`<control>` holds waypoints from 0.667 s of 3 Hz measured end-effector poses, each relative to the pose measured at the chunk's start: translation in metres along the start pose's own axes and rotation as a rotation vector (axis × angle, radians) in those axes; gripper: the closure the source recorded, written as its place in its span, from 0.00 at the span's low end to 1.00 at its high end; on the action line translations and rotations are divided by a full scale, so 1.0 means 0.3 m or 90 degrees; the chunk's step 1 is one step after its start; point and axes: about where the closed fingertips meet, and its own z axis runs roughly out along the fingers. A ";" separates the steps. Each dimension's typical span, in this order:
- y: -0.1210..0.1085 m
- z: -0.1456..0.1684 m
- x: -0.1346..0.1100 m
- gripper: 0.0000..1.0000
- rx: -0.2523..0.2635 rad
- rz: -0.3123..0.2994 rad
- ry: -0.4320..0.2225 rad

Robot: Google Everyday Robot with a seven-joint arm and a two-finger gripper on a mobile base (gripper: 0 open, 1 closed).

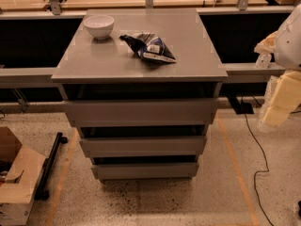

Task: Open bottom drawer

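The grey cabinet [94,60] stands in the middle of the camera view with three handleless drawers stacked in its front. The bottom drawer [145,170] is the lowest and narrowest front, just above the speckled floor, with a dark gap above it. The middle drawer [143,146] and the wider top drawer [141,111] sit above it. My gripper [276,108], cream-coloured under the white arm, hangs at the right edge, well right of the cabinet and about level with the top drawer. It touches nothing.
A white bowl [99,26] and a crumpled chip bag [149,46] lie on the cabinet top. A cardboard box [16,178] and a black bar [51,164] are on the floor at left. A black cable [256,149] runs across the floor at right. Rails and tables stand behind.
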 end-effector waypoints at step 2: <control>0.005 0.039 0.005 0.00 0.014 -0.007 -0.015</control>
